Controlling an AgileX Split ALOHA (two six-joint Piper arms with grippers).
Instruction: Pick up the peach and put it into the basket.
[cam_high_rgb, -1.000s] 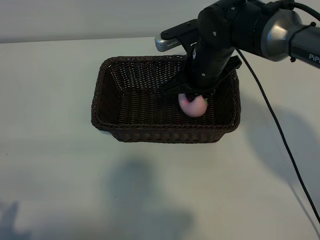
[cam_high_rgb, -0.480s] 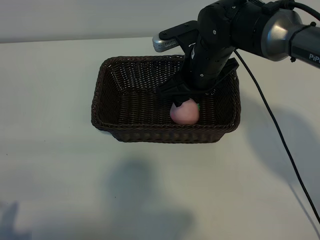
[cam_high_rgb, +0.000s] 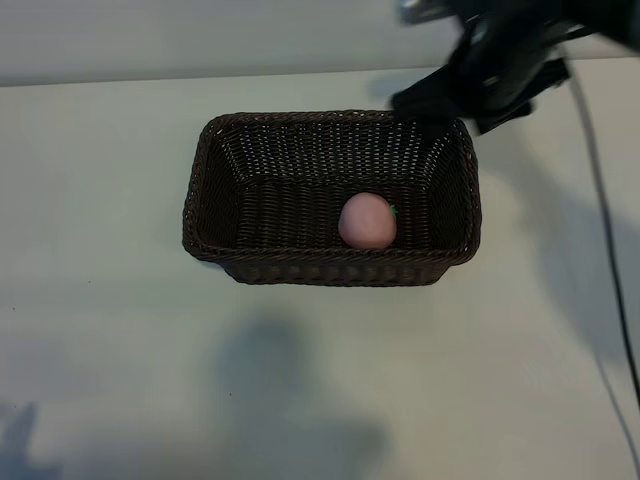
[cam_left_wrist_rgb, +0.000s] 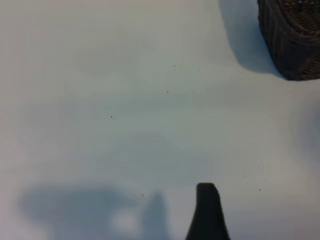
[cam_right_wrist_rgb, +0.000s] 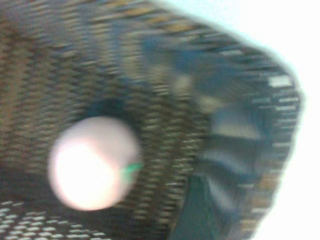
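The pale-pink peach (cam_high_rgb: 367, 221) lies free on the floor of the dark-brown wicker basket (cam_high_rgb: 330, 270), toward its right front. My right gripper (cam_high_rgb: 470, 95) hovers blurred above the basket's far right corner, open and empty, well clear of the fruit. In the right wrist view the peach (cam_right_wrist_rgb: 92, 162) shows with its green stem mark, beside the basket wall (cam_right_wrist_rgb: 240, 75) and one dark finger (cam_right_wrist_rgb: 200, 210). Of my left gripper only one dark finger (cam_left_wrist_rgb: 207, 212) shows, over bare table, with a basket corner (cam_left_wrist_rgb: 292, 35) far off.
The white table (cam_high_rgb: 120, 330) spreads around the basket on all sides. A black cable (cam_high_rgb: 600, 220) from the right arm trails down the right side. Arm shadows fall on the table in front of the basket.
My right gripper opened and let the peach drop onto the basket floor. The arm then rose and pulled back toward the far right. The peach rolled slightly left and settled.
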